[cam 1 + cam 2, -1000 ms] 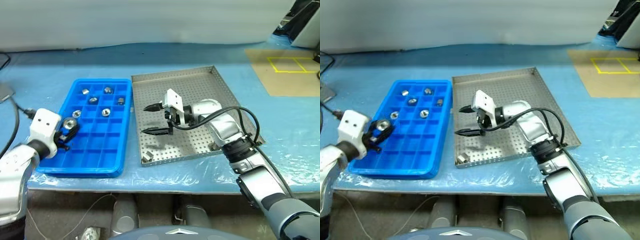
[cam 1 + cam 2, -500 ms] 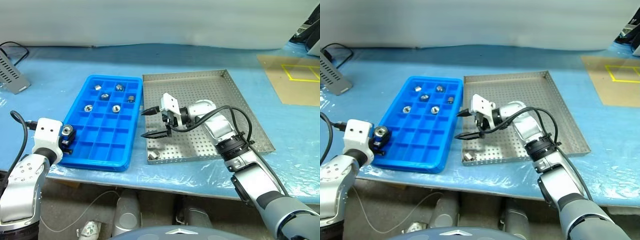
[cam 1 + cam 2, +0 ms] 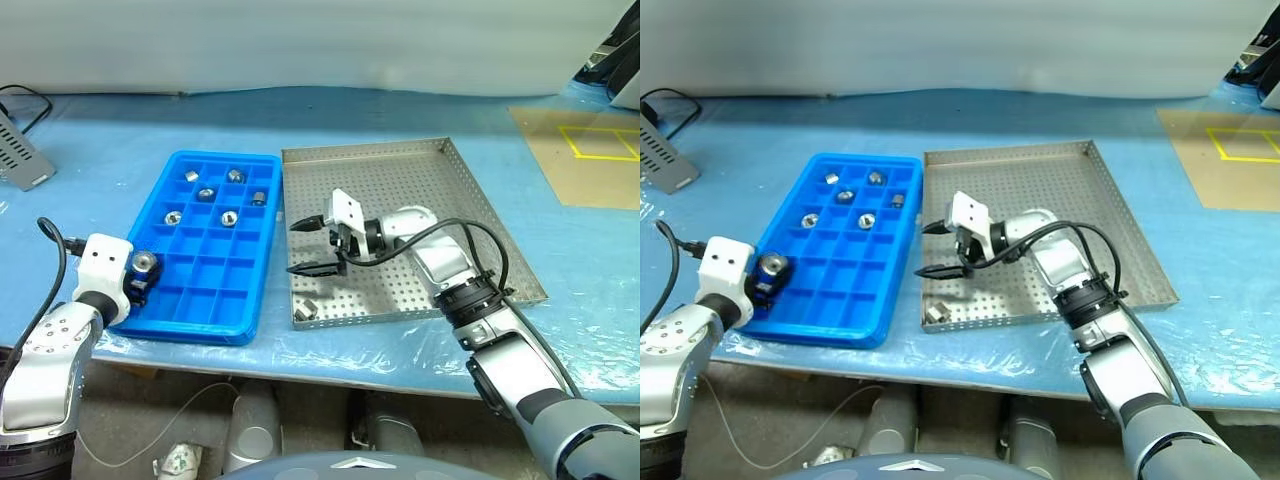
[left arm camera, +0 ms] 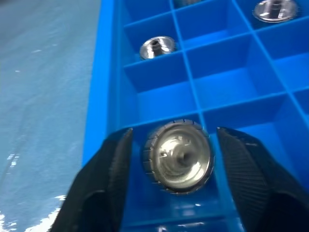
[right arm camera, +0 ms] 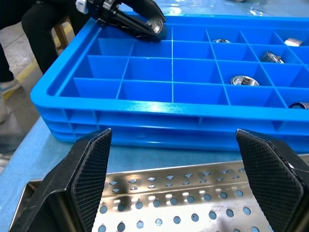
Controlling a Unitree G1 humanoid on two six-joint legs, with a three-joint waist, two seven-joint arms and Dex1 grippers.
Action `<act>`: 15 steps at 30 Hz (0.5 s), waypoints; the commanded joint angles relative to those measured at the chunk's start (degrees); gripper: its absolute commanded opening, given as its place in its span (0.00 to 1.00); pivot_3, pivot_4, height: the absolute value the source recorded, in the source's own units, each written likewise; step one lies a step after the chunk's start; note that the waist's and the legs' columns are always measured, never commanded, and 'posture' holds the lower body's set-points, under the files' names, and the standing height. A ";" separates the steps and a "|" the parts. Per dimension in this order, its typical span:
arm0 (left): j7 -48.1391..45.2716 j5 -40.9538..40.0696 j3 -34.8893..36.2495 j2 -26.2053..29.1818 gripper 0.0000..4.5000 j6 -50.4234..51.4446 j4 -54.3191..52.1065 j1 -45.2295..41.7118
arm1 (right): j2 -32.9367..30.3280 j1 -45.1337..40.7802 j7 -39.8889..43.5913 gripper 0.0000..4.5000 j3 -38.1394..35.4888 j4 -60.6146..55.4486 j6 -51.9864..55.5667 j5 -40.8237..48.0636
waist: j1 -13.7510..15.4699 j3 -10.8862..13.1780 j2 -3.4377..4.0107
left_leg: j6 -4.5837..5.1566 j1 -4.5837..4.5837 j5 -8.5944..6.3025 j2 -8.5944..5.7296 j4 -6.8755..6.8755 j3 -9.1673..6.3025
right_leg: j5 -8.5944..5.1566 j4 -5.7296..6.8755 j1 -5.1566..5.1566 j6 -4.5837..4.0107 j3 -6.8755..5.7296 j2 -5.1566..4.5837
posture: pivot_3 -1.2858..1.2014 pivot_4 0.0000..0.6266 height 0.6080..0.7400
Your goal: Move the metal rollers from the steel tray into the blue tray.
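The left tool stands apart around 1 roller over the blue tray. The right tool gapes above the steel tray, 1 roller below it: small, hard, slick; pinch its round sides.

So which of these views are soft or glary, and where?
Left wrist view: the roller between the left gripper's fingers is slightly soft, and the blue tray blurs further off. Right wrist view: the near black fingers are sharp, with glare on the steel tray. Eye views look evenly lit.
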 commanded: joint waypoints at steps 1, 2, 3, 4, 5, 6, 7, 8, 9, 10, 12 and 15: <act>-0.74 -0.30 0.25 1.86 0.83 -0.63 -0.97 -0.68 | -0.47 0.34 -0.86 0.96 -1.91 -3.96 0.65 0.63 | -0.18 0.00 0.00 | 0.00 0.00 0.00 0.01 -0.01 0.00 | 0.00 0.00 0.00 0.00 0.00 0.01 | 0.64 0.24 1.00; -1.44 -1.12 0.35 2.02 0.83 -0.64 -1.18 -0.95 | -0.60 0.64 -1.17 0.96 -2.11 -4.65 1.28 0.89 | -0.35 0.00 0.00 | 0.00 0.00 0.00 0.00 -0.02 0.00 | 0.00 0.00 0.00 0.00 0.00 0.00 | 0.64 0.24 1.00; -2.22 -1.80 0.39 2.44 0.83 -0.63 -1.52 -1.33 | -0.82 0.97 -1.39 0.96 -2.34 -5.70 2.36 1.33 | -0.44 0.00 0.00 | 0.00 0.00 0.00 0.00 -0.02 0.00 | 0.00 -0.01 0.00 0.00 0.00 0.00 | 0.64 0.24 1.00; -2.86 -2.33 0.46 2.86 0.83 -0.61 -1.82 -1.70 | -1.00 1.22 -1.53 0.96 -2.49 -6.57 3.15 1.63 | -0.48 0.00 0.00 | 0.00 0.00 0.00 -0.02 -0.02 0.00 | 0.00 -0.01 0.00 0.00 0.00 -0.01 | 0.63 0.24 1.00; -3.71 -3.19 0.70 3.37 0.83 -0.38 -2.10 -2.22 | -1.14 1.41 -1.75 0.96 -2.67 -7.22 3.70 1.69 | -0.55 0.00 0.00 | 0.00 -0.01 0.00 -0.02 -0.01 0.00 | 0.00 -0.01 0.00 0.01 0.00 -0.01 | 0.63 0.24 1.00; -4.59 -4.19 0.96 3.83 0.83 -0.04 -2.40 -2.71 | -1.24 1.55 -1.98 0.96 -2.85 -7.72 4.11 1.64 | -0.64 0.00 0.00 | 0.00 0.00 0.00 -0.02 -0.01 0.00 | 0.00 -0.01 0.00 0.00 0.00 0.00 | 0.63 0.24 1.00; -5.45 -5.18 1.12 4.32 0.83 0.27 -2.81 -3.13 | -1.36 1.69 -2.15 0.96 -3.05 -8.08 4.37 1.56 | -0.77 0.00 0.00 | 0.00 0.00 0.00 -0.02 -0.01 0.00 | 0.00 0.00 0.00 0.00 0.00 0.00 | 0.62 0.24 1.00; -6.67 -6.74 1.37 4.94 0.83 0.79 -3.55 -3.78 | -1.57 1.85 -2.31 0.96 -3.27 -8.49 4.64 1.50 | -1.02 0.00 0.00 | -0.01 0.01 0.00 -0.02 -0.01 0.00 | 0.00 0.01 0.01 0.01 0.00 -0.01 | 0.62 0.24 1.00; -7.85 -8.66 1.59 5.42 0.83 1.48 -4.19 -4.88 | -1.85 2.06 -2.49 0.96 -3.55 -8.96 4.97 1.51 | -1.14 0.00 0.00 | -0.01 0.01 0.01 -0.02 0.00 0.00 | 0.00 0.01 0.01 0.00 0.00 -0.01 | 0.62 0.24 1.00; -8.72 -10.32 1.63 5.83 0.83 2.20 -4.59 -6.13 | -2.12 2.23 -2.66 0.96 -3.81 -9.30 5.24 1.54 | -1.20 0.00 -0.01 | -0.01 0.01 0.01 -0.03 0.00 0.00 | 0.00 0.02 0.01 0.01 0.01 -0.01 | 0.61 0.24 1.00; -10.37 -12.67 0.51 6.78 0.83 3.21 -4.37 -9.22 | -2.71 2.64 -3.35 0.96 -4.31 -9.90 5.61 1.40 | -1.36 0.00 0.00 | -0.02 0.02 0.01 -0.03 0.01 0.01 | 0.00 0.03 0.01 0.00 0.01 -0.01 | 0.60 0.24 1.00; -12.25 -10.57 -4.40 8.28 0.83 0.59 1.33 -14.02 | -3.32 3.36 -5.01 0.96 -5.29 -11.14 6.42 1.54 | -1.97 0.00 0.00 | -0.06 0.05 0.04 -0.03 0.00 0.02 | 0.00 0.06 0.02 0.00 0.01 0.00 | 0.58 0.24 1.00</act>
